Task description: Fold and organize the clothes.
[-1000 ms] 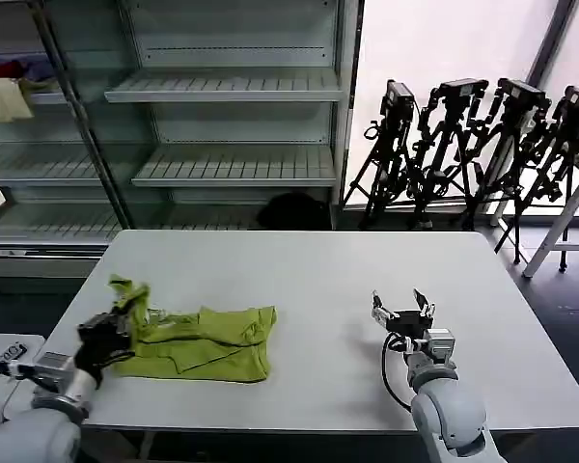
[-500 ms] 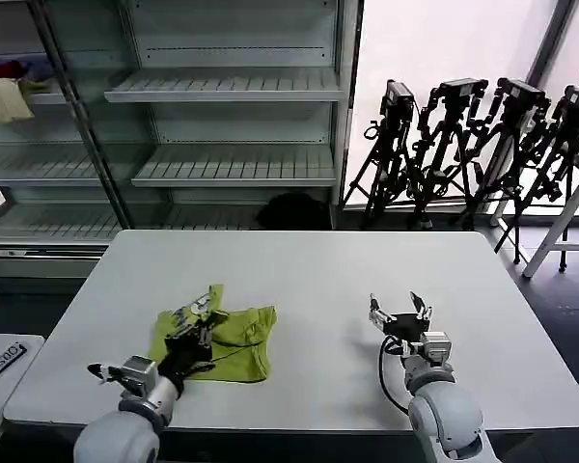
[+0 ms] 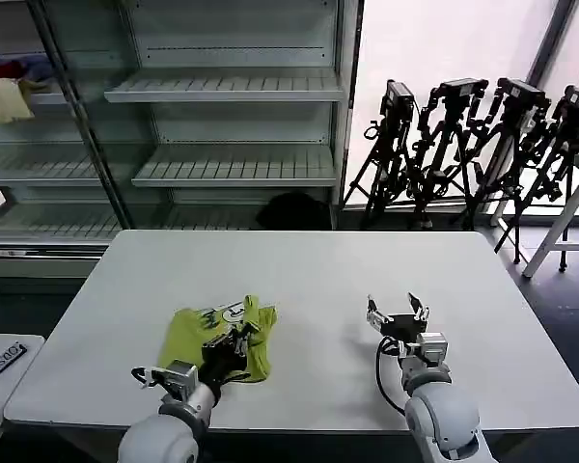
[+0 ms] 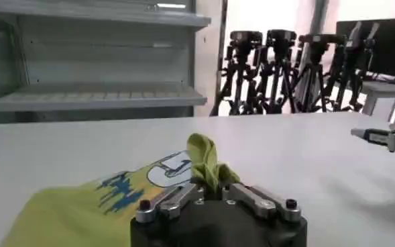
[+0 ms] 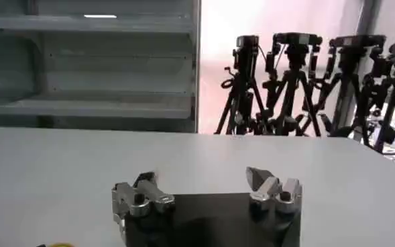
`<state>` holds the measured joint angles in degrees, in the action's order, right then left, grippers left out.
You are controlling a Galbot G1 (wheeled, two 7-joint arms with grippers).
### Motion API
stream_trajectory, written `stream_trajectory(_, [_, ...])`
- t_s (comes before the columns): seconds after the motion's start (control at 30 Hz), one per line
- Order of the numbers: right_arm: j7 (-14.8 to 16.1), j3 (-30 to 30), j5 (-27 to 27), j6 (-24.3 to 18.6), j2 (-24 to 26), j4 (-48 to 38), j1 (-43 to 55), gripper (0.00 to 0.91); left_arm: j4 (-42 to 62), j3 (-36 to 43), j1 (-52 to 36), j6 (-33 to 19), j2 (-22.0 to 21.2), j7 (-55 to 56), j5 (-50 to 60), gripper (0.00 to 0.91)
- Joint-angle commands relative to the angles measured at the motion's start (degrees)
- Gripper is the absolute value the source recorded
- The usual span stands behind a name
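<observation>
White worktop (image 3: 309,270) in front of grey shelving (image 3: 227,125), row of black camera tripods (image 3: 473,145) by the bright window behind. Lime T-shirt (image 3: 195,333) lies bunched on the worktop near the front edge, toward its left front corner, partly doubled over so the pale printed graphic (image 3: 234,312) faces up along the top fold. Left gripper (image 3: 234,338) sits at the shirt's right part, low over the cloth; left wrist view has its fingers (image 4: 177,200) narrowed on a raised pinch of yellow-green fabric (image 4: 209,161) that stands up between them, blue-and-white print (image 4: 147,178) just past it. Right gripper (image 3: 398,313) is well apart from the shirt, over bare worktop on the right side near the front edge, fingers (image 5: 267,181) spread wide with nothing between them. Cream cloth (image 3: 4,99) and red cloth (image 3: 10,69) sit on an upper shelf at far left. Dark bundle (image 3: 294,209) rests on the lowest shelf behind the worktop's back edge.
</observation>
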<state>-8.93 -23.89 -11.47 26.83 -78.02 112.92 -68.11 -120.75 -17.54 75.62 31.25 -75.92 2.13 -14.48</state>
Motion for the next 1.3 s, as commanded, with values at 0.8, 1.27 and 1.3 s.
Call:
stream_trajectory(0.8, [1.5, -0.2, -0.6, 0.4, 0.2, 1.9, 0.0, 0.907, -1.4, -3.9, 0.9, -11.6, -3.7, 1.8, -11.1, 0.907])
stream_trajectory(1.27, [1.3, -0.3, -1.0, 0.4, 0.7, 1.2, 0.2, 0.907, 6.6, -31.7, 9.9, -10.1, 3.6, -6.6, -13.4, 0.907])
stream_trajectory(1.3, [1.2, -0.2, -0.9, 0.5, 0.6, 1.2, 0.2, 0.907, 6.7, -31.2, 9.6, -10.1, 3.2, -6.3, -13.3, 0.907])
